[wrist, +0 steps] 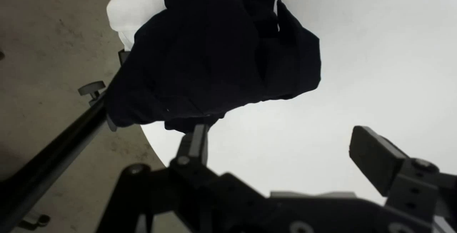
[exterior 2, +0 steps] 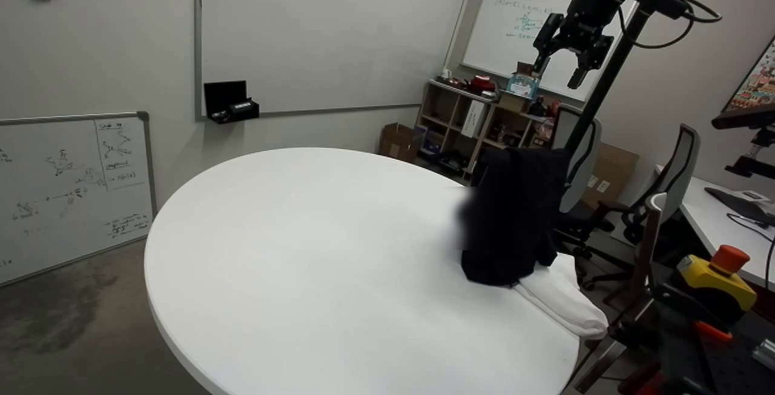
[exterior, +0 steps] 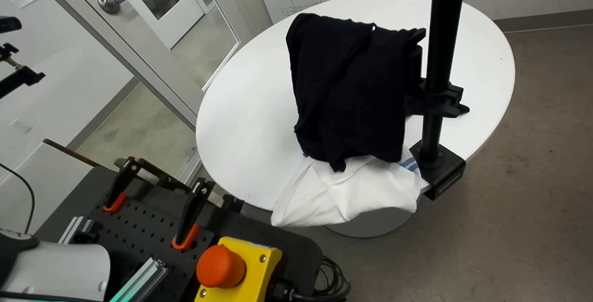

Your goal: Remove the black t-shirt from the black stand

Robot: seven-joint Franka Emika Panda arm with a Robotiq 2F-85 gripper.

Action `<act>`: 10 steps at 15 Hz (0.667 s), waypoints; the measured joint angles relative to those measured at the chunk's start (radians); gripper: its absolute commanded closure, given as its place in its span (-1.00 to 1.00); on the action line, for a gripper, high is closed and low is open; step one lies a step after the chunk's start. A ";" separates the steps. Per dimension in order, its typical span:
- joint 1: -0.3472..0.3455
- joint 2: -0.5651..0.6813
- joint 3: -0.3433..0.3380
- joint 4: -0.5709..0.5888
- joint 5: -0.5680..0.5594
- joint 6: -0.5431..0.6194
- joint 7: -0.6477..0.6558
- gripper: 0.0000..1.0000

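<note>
The end effector (exterior 2: 558, 75), spread wide, hangs above the round white bench (exterior 2: 315, 262). Lower down, the black T-shirt (exterior: 352, 89) drapes from the black stand (exterior: 439, 52), clamped at the bench's edge. A white cloth (exterior: 356, 195), partly hidden by the T-shirt, droops over that edge just beside the stand.
</note>
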 measured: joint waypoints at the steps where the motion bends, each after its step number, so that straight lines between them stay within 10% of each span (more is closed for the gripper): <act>1: -0.005 0.028 -0.002 0.008 -0.004 0.002 0.043 -1.00; 10: -0.011 0.170 -0.044 0.013 -0.014 0.065 0.236 -1.00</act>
